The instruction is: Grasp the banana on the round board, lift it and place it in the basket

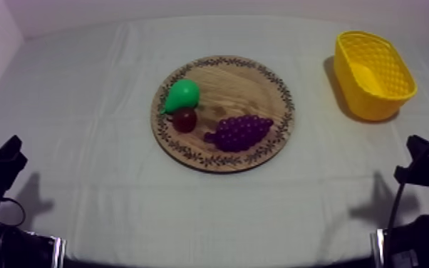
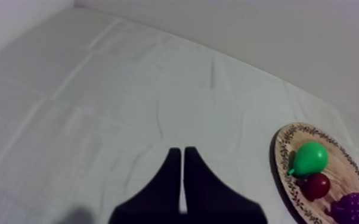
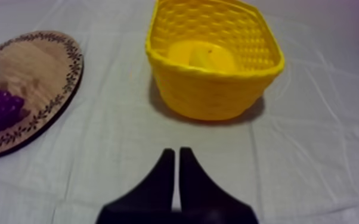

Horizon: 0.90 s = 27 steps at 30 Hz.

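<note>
Banana (image 3: pixel 209 58) inside yellow basket (image 3: pixel 217 98) (axis unclear).

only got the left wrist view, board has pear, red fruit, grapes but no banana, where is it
observer: The banana lies inside the yellow basket, per the right wrist view.
operator: where does the basket sit
observer: Top view: on the cloth, right of the wooden board, apart from it.
operator: right claw holding anything
observer: No, the right claw is shut on nothing, short of the basket.
</note>
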Motion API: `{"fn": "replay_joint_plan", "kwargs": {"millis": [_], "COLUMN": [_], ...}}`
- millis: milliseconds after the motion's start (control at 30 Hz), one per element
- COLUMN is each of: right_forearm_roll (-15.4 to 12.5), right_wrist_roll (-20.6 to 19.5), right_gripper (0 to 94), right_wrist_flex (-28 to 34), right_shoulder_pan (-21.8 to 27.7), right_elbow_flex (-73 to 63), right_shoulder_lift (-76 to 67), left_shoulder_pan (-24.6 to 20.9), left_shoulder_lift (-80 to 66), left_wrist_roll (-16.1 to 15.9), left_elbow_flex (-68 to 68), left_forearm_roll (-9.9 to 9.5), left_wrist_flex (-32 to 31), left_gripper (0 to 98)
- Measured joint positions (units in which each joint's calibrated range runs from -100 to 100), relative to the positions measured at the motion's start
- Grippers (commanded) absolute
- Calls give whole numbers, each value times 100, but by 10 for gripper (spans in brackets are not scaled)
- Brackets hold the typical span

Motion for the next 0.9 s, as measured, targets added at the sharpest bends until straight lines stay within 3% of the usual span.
{"fn": "replay_joint_plan", "kwargs": {"millis": [200,433,900], "right_forearm_roll": [178,208,208], "right_wrist_roll": [-131,350,364], "right_gripper": [5,5,5], "right_wrist_flex": [-626,-644,-661], "right_shoulder_pan": [70,81,86], "right_elbow_flex": [167,181,181], "right_shoulder_lift": [0,0,0], "left_shoulder_pan": [0,0,0], "left_shoulder_lift": [0,0,0], "left_wrist_roll": [0,0,0], "left_elbow_flex": [0,0,0], "left_forearm_roll": [0,0,0], "left_wrist_flex": [0,0,0], "left_gripper": [1,1,1]}}
